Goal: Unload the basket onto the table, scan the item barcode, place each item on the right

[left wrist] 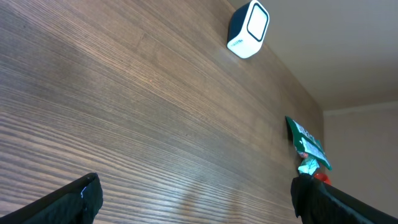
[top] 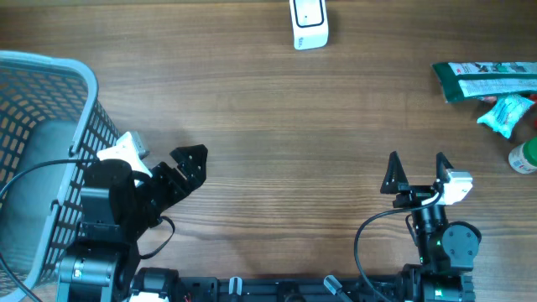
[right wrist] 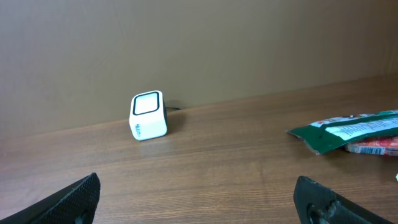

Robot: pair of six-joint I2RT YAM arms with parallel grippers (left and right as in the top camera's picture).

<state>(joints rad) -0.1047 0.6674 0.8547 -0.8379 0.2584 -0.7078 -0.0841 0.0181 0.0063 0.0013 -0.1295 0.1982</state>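
Wood-grain counter (top: 268,109) lay bare under your right pincer (top: 417,170), whose jaws stood wide apart and held nothing. Your left pincer (left wrist: 195,186) was just as spread and empty, over by the grey basket (top: 59,71) and well apart from the goods, so I judged the right arm plainly the nearer one.

Nothing sat between the right pincer's jaws. Everything you might scan lay ahead of it and off to its right. There was a small green-and-white bottle (top: 523,157), almost level with the fingertips but well out to the right. Closest lay a pale blue wrapper (top: 506,113), and just past that a long green packet (top: 485,80), its long axis running across the pincer's line of reach, not along it. You could not tell which item was meant, nor where any barcode faced.

Farthest, ahead and to the pincer's left, stood the white scanner (top: 309,25). A pick would likely call for a swing right, then a carry across to the left.
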